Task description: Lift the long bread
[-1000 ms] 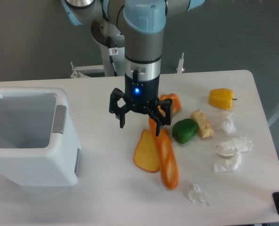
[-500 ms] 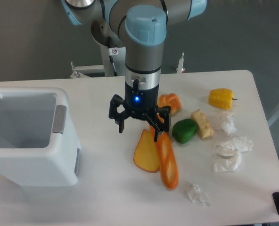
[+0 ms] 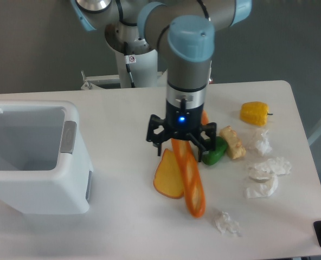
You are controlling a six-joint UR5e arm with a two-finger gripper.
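Approach step, grasp not yet made. The end effector point(image 3: 179, 144) hangs over the far end of the long bread point(image 3: 189, 179), fingers spread wide to either side of it, released and holding nothing. The fingertips are not yet at desk height; the end effector is still above the loaf. Next move, as I judge it: come straight down so the fingers straddle the narrow body, then clench across the width and lift. The grip point is near one end, so the loaf may tip when raised. The long bread lies on the white desk point(image 3: 122, 216) near the middle, running from under the end effector toward the near edge, slightly slanted. It is glossy orange-brown, long and narrow, with rounded ends and a paler strip along the top. The flat orange toast slice point(image 3: 168, 176) touches its left side, so a finger could snag it. The green pepper point(image 3: 214, 151) sits just beside the right finger.
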